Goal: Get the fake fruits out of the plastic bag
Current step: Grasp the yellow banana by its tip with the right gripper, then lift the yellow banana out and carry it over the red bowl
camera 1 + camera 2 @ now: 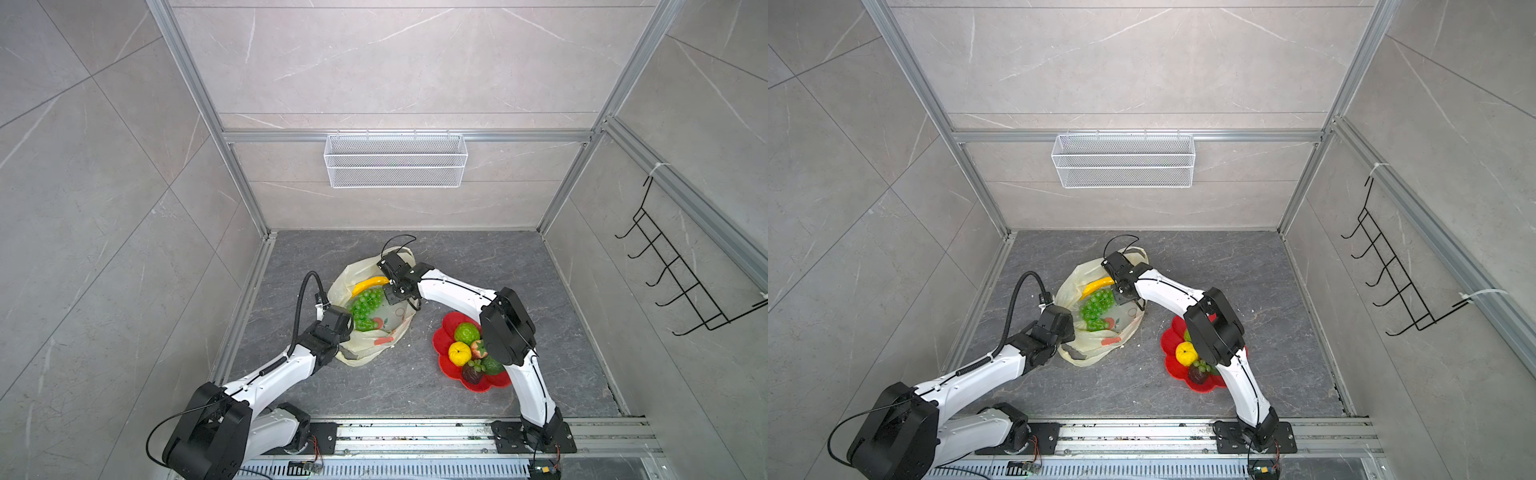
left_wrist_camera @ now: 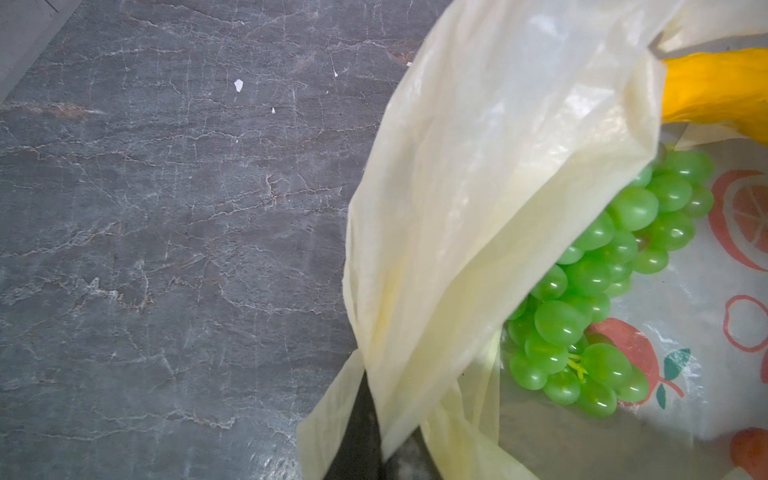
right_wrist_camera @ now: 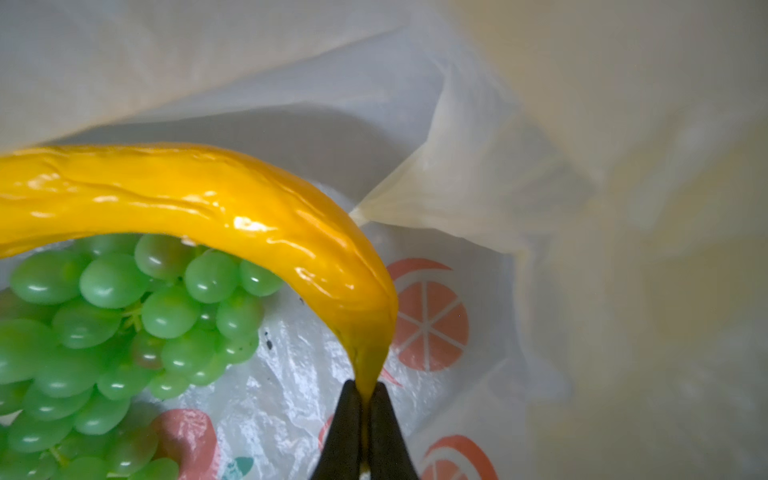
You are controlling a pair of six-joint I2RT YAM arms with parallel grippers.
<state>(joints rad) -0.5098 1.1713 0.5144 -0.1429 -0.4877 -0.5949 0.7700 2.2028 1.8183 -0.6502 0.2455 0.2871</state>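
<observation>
Banana (image 3: 199,208): inside the plastic bag (image 2: 478,187) on the counter (image 1: 478,257), arching over the grape bunch (image 3: 104,332). My right jaws are clenched on its tapered tip. In both top views its long axis runs from them toward 8 o'clock. My left jaws pinch the bag's rim. I judge withdrawal goes tip-first, toward 2 o'clock.

Twin workers: the left arm (image 1: 272,376) and right arm (image 1: 457,291) wear glossy white shells between black joint housings. A ribbed black conduit (image 1: 300,299) loops off the left; the right gripper (image 3: 365,388) ends in tapered black fingers (image 3: 347,419).
</observation>
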